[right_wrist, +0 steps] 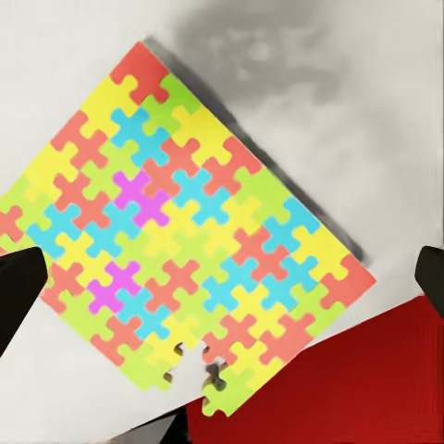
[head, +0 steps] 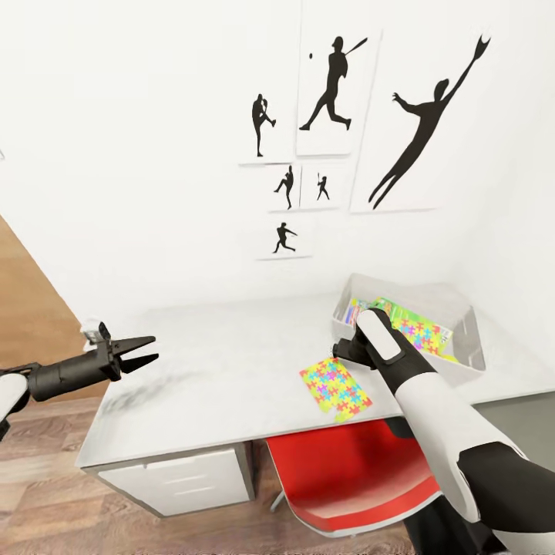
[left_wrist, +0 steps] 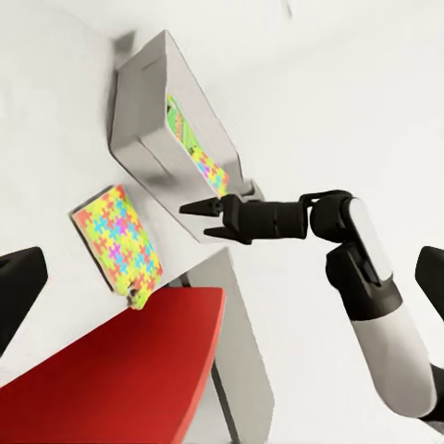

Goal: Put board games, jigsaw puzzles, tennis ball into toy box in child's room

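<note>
Currently your right gripper (left_wrist: pixel 190 215) hangs above the table (head: pixel 216 370), near the toy box (head: pixel 474 351) and over the loose jigsaw puzzle (right_wrist: pixel 176 231), which lies flat beside the box with one corner past the table edge, above the red chair (head: pixel 347 478). In the right wrist view the two fingertips (right_wrist: pixel 20 287) stand well apart with the puzzle between and below them — spread, holding nothing. You likely have the wrist pointing down because a flat panel offers only its edges to grip; the overhanging corner is probably the easiest purchase. The toy box already holds a second bright puzzle panel (head: pixel 420 335) and a green-edged board game (head: pixel 389 308), leaning against its near wall. Your left gripper (head: pixel 142 353) waits off the far end of the table from the box — fingers parted, empty, clear of the work.
</note>
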Controlling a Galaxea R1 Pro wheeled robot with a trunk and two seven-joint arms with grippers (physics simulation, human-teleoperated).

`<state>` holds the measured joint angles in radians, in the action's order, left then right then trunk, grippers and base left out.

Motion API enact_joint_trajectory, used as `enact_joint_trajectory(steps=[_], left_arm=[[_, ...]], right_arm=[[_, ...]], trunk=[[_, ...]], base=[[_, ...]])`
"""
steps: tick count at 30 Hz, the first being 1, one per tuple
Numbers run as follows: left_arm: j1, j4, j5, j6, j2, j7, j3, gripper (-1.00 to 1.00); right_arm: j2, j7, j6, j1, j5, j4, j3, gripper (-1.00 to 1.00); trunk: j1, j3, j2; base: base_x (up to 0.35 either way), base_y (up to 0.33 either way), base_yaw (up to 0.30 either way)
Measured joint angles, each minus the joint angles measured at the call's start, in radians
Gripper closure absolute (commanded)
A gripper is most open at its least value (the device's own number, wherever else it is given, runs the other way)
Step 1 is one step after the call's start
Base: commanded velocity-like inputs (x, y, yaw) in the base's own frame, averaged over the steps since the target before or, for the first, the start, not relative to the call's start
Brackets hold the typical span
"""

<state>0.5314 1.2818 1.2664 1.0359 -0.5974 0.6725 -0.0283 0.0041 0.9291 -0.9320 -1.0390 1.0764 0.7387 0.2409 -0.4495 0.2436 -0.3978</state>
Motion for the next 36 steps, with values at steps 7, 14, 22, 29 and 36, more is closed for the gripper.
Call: enact_joint_trajectory(steps=[7,14,22,29,36], left_arm=[[0.005,0.001,0.0,0.003,0.023,-0.044,0.003,-1.0],[0.006,0.001,0.001,0.006,0.024,-0.048,0.003,-1.0],[0.006,0.001,0.002,0.006,0.024,-0.048,0.004,-1.0],[0.006,0.001,0.003,0.006,0.024,-0.047,0.005,-1.0],[0.006,0.001,0.003,0.005,0.024,-0.044,0.006,-1.0]], right_arm=[[-0.051,-0.015,0.0,0.0,0.001,0.002,-0.001,-1.0],[-0.06,-0.078,0.001,0.0,0.0,0.001,-0.001,-1.0],[-0.061,-0.086,0.003,0.0,-0.001,-0.001,0.003,-1.0],[-0.061,-0.086,0.004,0.0,-0.001,-0.002,0.002,-1.0],[-0.065,-0.087,0.004,-0.003,-0.001,-0.001,0.001,-1.0]], trunk=[[0.0,0.011,0.0],[0.0,0.023,0.0],[0.0,0.036,0.0],[0.0,0.047,0.0],[0.0,0.059,0.0]], base=[[0.0,0.0,0.0],[0.0,0.0,0.0],[0.0,0.0,0.0],[0.0,0.0,0.0],[0.0,0.0,0.0]])
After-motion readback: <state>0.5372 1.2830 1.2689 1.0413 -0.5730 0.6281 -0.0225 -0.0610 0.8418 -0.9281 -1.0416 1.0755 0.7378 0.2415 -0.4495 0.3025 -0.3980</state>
